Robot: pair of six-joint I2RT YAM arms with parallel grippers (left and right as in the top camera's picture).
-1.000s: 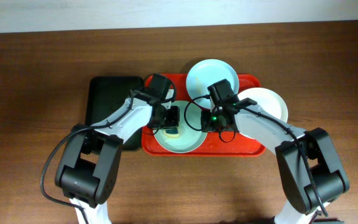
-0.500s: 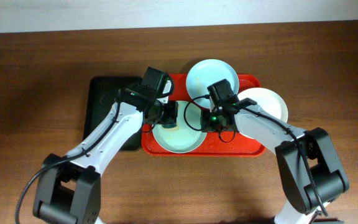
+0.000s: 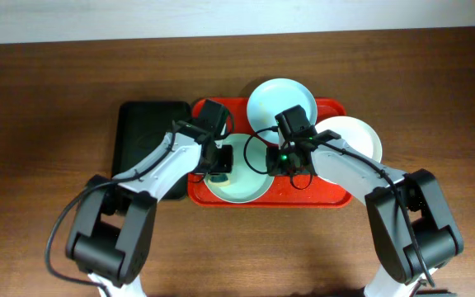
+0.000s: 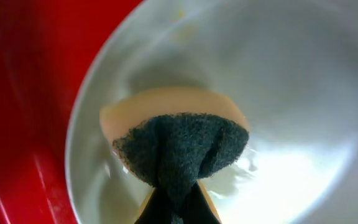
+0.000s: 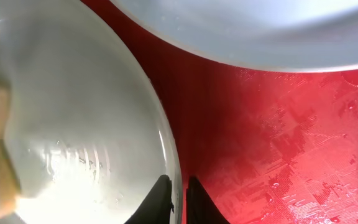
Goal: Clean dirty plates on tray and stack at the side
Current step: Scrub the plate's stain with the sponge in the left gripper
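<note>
Left claw (image 3: 221,162): clamped on sponge (image 4: 180,149), pressed into the near plate (image 3: 252,186) on tray (image 3: 330,196). Right claw (image 5: 178,198): pinching that plate's right rim (steadying it, I judge); left sits nearer centre.

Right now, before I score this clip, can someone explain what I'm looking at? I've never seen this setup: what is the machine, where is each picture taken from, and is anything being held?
It is two robot arms, left arm and right arm, at a wooden table. One picture looks down from above; the other two come from a camera on each wrist. On the table sit a red tray and a black tray beside it. Three plates rest on the red tray: a near mint plate, a far mint plate and a white plate. The left tool grips a sponge, held inside the near mint plate. The right tool has its fingers either side of that plate's rim; whether they grip it I cannot tell.
</note>
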